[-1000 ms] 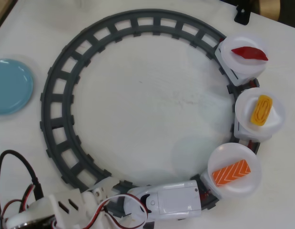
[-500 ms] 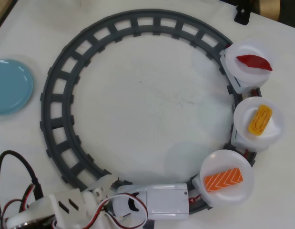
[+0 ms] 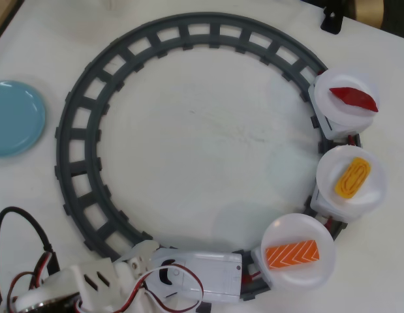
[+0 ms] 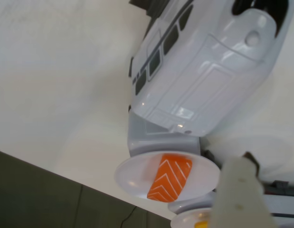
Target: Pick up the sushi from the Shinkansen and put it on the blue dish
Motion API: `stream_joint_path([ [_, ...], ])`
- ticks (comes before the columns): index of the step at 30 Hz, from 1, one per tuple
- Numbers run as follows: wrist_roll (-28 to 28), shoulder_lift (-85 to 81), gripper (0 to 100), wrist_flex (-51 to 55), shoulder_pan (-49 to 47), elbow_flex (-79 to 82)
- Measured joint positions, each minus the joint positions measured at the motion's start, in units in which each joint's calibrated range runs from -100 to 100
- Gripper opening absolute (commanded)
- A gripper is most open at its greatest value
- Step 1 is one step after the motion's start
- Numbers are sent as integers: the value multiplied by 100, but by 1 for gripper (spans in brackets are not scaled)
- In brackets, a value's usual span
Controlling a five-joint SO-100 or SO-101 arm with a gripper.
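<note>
Nothing done yet imo. Sushi sits on white plate of first car behind Shinkansen, bottom right of grey track in overhead view. Blue dish empty, far left, well apart. End effector: only one finger visible in wrist view, can't tell open or closed. Grab, lift, carry, drop all left.

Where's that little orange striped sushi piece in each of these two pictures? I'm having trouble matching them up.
Overhead view: the sushi lies at lower right, on the white plate of the first car behind the Shinkansen.
Wrist view: the sushi is at bottom centre, on the same white plate, below the train's body.
Shared landmark: the Shinkansen, right beside the sushi's plate in both.
</note>
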Motion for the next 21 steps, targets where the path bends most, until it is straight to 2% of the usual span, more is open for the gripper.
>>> stream_joint_path([
  [21,-109,0,26,8,0,9],
])
